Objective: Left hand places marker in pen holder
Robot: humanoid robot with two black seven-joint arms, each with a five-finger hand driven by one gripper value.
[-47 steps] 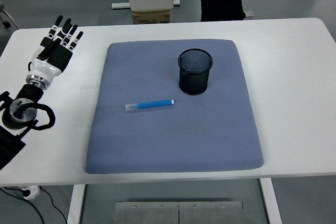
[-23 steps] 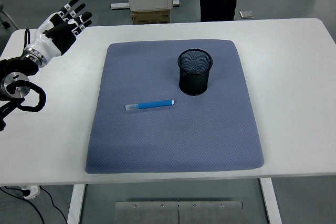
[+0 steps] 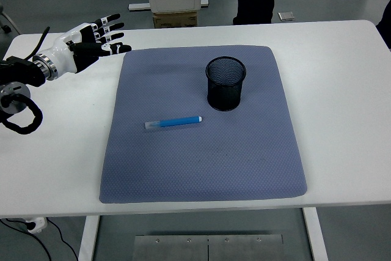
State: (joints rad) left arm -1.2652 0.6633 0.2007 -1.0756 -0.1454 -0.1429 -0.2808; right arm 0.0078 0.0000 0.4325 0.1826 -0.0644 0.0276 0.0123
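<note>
Reaching for marker, nothing held yet

Left robot hand hovers over the worktop's far-left corner, fingers spread wide, empty. Blue marker lies flat mid-mat, well apart from it. Mesh pen holder stands upright beyond. Next move: travel right and toward the near edge, descend, pinch the barrel.

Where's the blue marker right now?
In the head view, the blue marker lies flat on the grey mat, left of centre, in front and left of the black mesh pen holder.

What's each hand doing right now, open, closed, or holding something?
Left hand: open, fingers spread, holding nothing, at the table's far left.
Right hand: not in view.
</note>
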